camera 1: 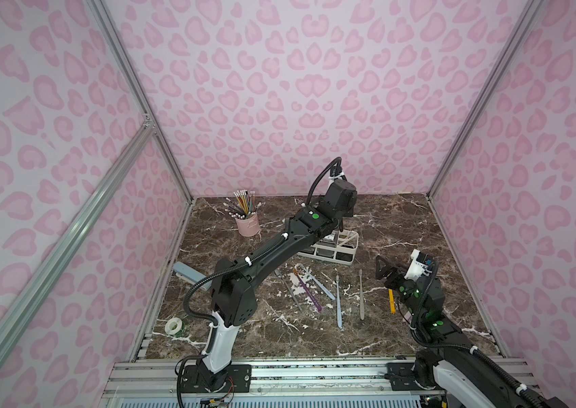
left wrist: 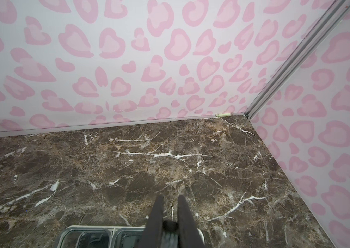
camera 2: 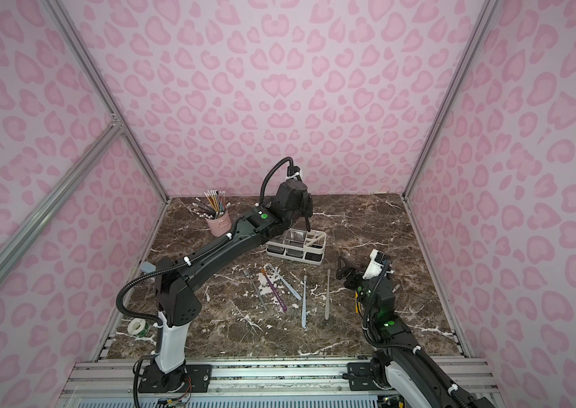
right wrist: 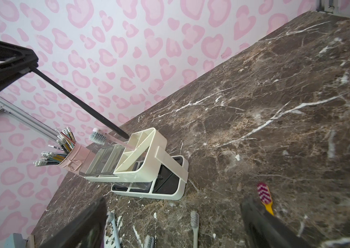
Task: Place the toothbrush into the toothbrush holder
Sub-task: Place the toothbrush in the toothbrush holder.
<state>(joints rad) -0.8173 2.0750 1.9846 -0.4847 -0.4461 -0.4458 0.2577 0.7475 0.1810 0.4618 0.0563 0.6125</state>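
White plastic makes up the toothbrush holder (right wrist: 163, 140), a rectangular caddy with two clear lidded boxes at one end and a divided open compartment at the other. It stands near the middle of the marble table (camera 1: 403, 229), towards the back. The toothbrush (right wrist: 95, 137), pale-handled with grey bristles, stands tilted in that compartment, head up and handle end down among the dividers. The left gripper (left wrist: 170, 199) reaches down over it, jaws nearly together and clamped on a thin black handle.

Only the right wrist view shows the bristled head and its lean. In both top views the left arm covers part of the holder and the brush is hard to make out. The left wrist view shows the two dark fingers, the clear box lids beneath them and bare marble running to the back wall.

Across the table from left to right lie a blue-grey block (camera 1: 187, 273) at the left edge, a tape roll (camera 1: 173, 326), a pink pencil cup (camera 1: 247, 224), the holder, and loose toothbrushes (camera 1: 338, 303) in front of it. Then comes the right gripper (camera 1: 385, 272), jaws spread wide, with a yellow toothbrush (camera 1: 391, 300) just beside it.

The pencil cup sits near the holder's left side. Open marble stretches behind and to the right of the holder up to the patterned walls. The loose brushes lie apart from its front edge.
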